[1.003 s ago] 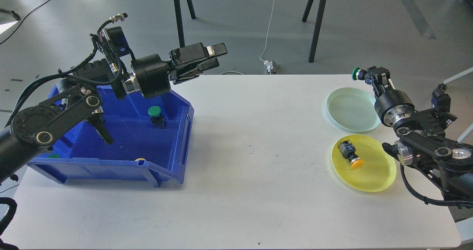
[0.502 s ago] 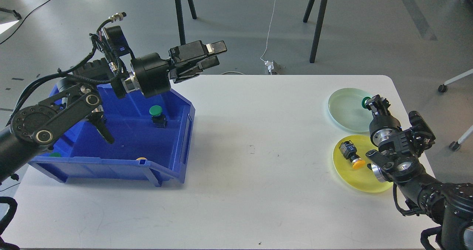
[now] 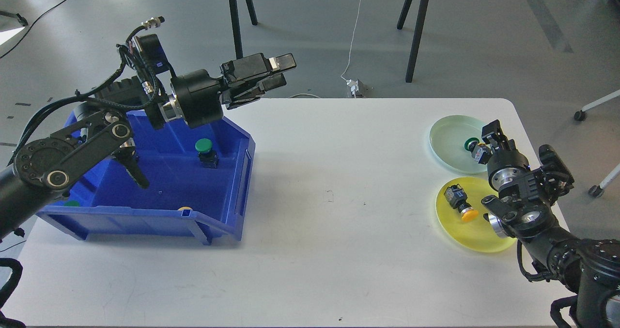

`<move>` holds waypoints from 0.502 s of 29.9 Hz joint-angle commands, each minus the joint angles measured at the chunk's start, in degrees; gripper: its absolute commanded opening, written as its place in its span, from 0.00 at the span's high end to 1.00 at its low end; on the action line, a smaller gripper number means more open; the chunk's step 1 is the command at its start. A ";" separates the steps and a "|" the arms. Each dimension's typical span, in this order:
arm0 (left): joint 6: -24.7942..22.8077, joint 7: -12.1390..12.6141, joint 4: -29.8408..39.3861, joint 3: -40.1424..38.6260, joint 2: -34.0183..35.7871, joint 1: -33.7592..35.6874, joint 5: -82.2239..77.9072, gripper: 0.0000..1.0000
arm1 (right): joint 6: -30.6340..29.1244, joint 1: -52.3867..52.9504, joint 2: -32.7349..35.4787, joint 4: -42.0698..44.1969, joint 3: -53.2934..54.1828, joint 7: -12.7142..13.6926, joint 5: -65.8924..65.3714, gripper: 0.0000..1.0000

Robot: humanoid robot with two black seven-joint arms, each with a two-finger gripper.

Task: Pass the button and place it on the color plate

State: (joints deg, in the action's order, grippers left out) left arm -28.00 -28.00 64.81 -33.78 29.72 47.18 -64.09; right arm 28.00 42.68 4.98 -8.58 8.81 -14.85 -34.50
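A green-capped button (image 3: 471, 145) lies on the pale green plate (image 3: 450, 139) at the right. My right gripper (image 3: 490, 141) sits right at the button's black body; I see it from behind, so I cannot tell its jaws apart. A yellow-capped button (image 3: 460, 204) lies on the yellow plate (image 3: 489, 231). My left gripper (image 3: 278, 72) is open and empty, held above the far right corner of the blue bin (image 3: 218, 221). Another green-capped button (image 3: 203, 147) stands inside the bin.
The bin also shows a green cap (image 3: 71, 203) and a yellow cap (image 3: 184, 209) behind its front wall. The two plates lie close together near the white table's (image 3: 339, 197) right edge. Stand legs rise beyond the far edge.
My right arm swung down and towards me, bringing the green button from above the table's far edge onto the green plate. My left arm has barely moved.
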 commanded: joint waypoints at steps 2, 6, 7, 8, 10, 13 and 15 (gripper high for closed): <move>0.00 0.00 -0.30 -0.15 -0.02 -0.07 0.98 0.14 | 0.00 1.35 -0.23 -0.47 1.38 0.44 1.18 0.24; 0.00 0.00 -2.84 -0.23 -0.19 -0.24 6.95 0.11 | 0.00 5.56 -0.06 -2.48 5.78 0.35 6.01 0.11; 0.00 0.00 -3.98 -0.41 -0.54 -0.24 9.31 0.11 | -0.92 6.79 0.20 -4.15 6.92 0.44 7.42 0.09; 0.00 0.00 -5.21 -0.50 -0.98 -0.16 11.60 0.11 | -2.24 7.76 0.64 -6.16 7.88 0.53 8.91 0.08; 0.00 0.00 -7.41 -0.67 -1.51 -0.16 18.09 0.11 | -7.14 9.69 4.40 -12.21 11.48 0.79 12.94 0.06; 0.00 0.00 -8.38 -0.58 -0.72 -0.07 25.05 0.09 | -15.93 10.67 11.17 -22.14 17.10 0.79 18.14 0.06; 0.00 0.00 -9.26 -0.67 0.50 0.02 27.69 0.08 | -22.17 10.50 14.26 -29.00 21.06 0.79 20.52 0.06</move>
State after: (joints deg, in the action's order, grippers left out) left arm -27.99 -28.00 56.75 -34.41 28.83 47.02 -41.23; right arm 14.65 53.04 14.30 -27.78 24.28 -14.07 -17.95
